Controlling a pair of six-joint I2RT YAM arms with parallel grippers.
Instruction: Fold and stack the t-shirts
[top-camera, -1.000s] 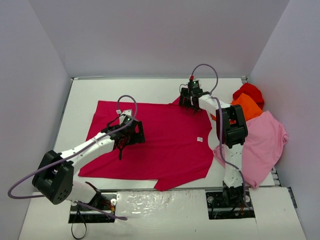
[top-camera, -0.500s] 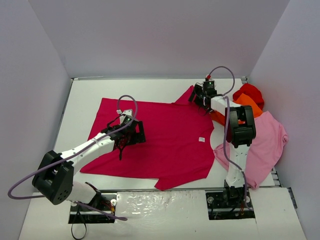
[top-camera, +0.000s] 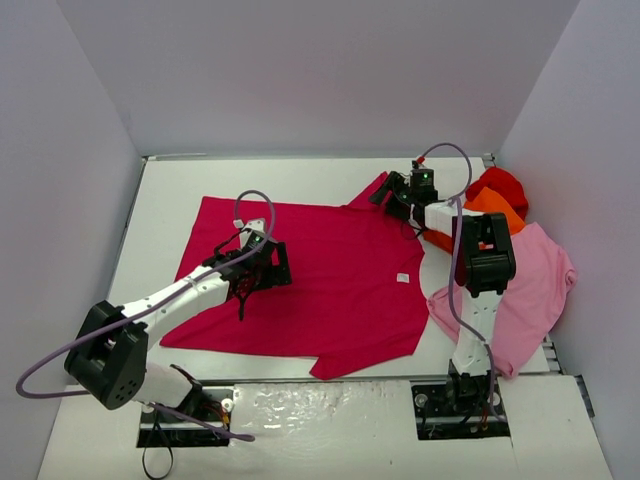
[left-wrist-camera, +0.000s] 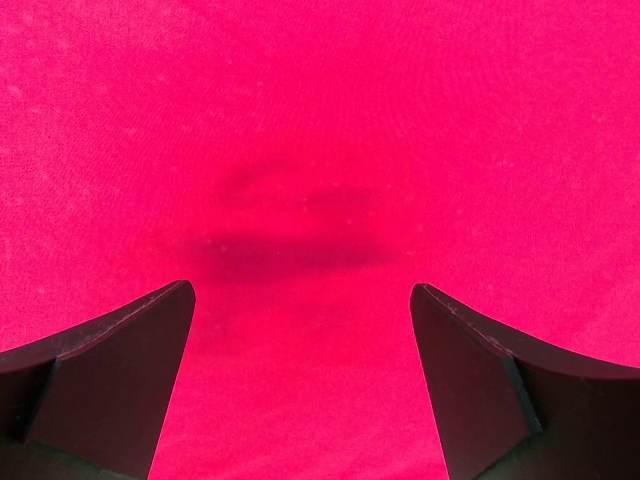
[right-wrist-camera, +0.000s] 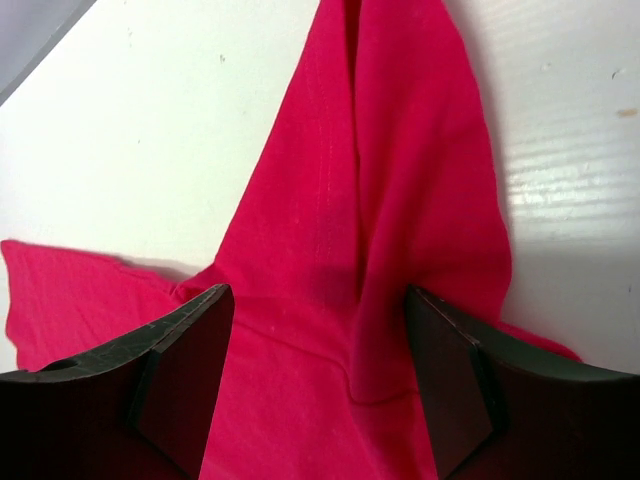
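Overhead view of a white desk (top-camera: 300, 180) boxed in by pale walls.

Spread across the middle of it: a raspberry-red t-shirt (top-camera: 330, 270). Mostly flat, with the collar toward the right and the hem toward the left. Small white neck tag (top-camera: 401, 279) showing just inside the collar. Far sleeve gathered into a peak pointing at the back wall. Near sleeve poking toward the front edge of the desk.

Low over the left half of that shirt, reaching in from the near left corner: the left pincer (top-camera: 258, 270). Through the left wrist camera, nothing but red cloth filling the view, with a soft dark shadow at the centre. Two dark fingers (left-wrist-camera: 100, 380) spread wide at the bottom corners, with nothing caught between them. Not touching the cloth but above it.

At the far right corner of the same shirt, over the gathered sleeve: the right pincer (top-camera: 395, 192). Through the right wrist camera, the sleeve drawn into a raised fold running up the frame, with bare white desk on both sides. Dark fingers (right-wrist-camera: 170, 390) standing apart, one on each side of the fold and not pressed onto it.

Heaped along the right edge of the desk:
- A bright red shirt (top-camera: 500, 183), farthest back and crumpled.
- An orange shirt (top-camera: 497, 215), just in front of it and partly hidden by the right arm.
- A pale pink shirt (top-camera: 530, 280), nearest and loosely spread, its left edge right up against the raspberry-red t-shirt below the collar.
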